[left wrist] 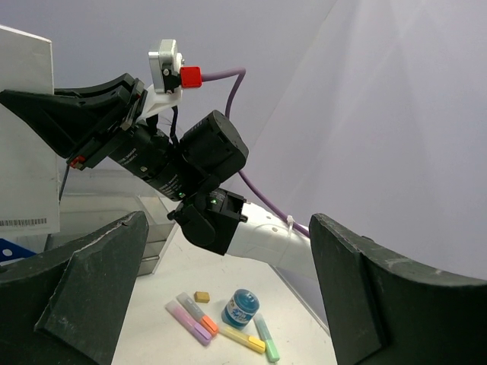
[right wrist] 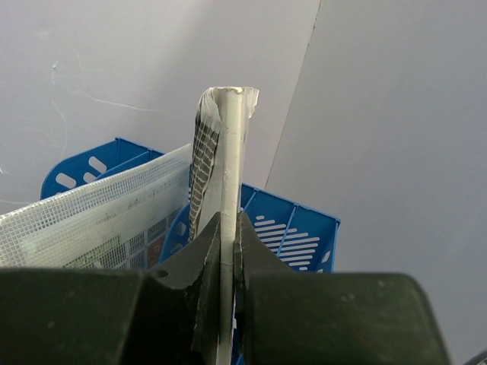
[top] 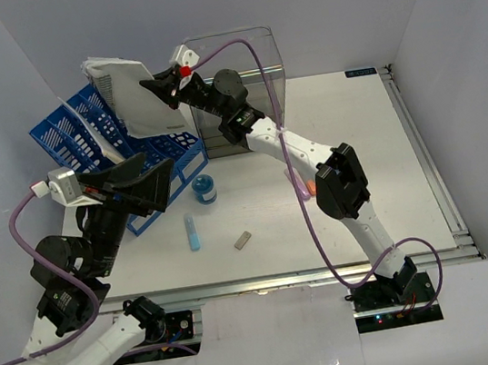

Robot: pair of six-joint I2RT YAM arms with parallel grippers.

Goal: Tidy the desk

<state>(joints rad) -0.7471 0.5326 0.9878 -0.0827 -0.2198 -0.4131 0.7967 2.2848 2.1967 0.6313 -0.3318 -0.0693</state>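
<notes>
The desk (top: 376,144) spreads white and flat beneath both our arms, with its metal rail along the near edge. At its back left stands the blue file rack (top: 71,135), and a clear drawer box (top: 239,59) sits just beside it on the right.

Our right arm reaches across and holds a white booklet (top: 131,91) above the rack. The right gripper (top: 160,92) is clamped on the booklet's edge. In the right wrist view the booklet stands upright between the closed fingers (right wrist: 190,281), with a mesh pouch (right wrist: 91,220) in the rack to its left.

We judge the step in hand to be filing the booklet. To do it well, we should line its lower edge up with a free slot and hold it parallel to the dividers. We then lower it until the rack bears it, and only then let go.

Our left gripper (top: 163,183) hangs near the rack's front with its fingers wide apart, holding nothing; it could steady the rack.

Loose on the desk lie a small blue tub (top: 204,190), a pale blue marker (top: 193,231) and a tan eraser (top: 242,240).
</notes>
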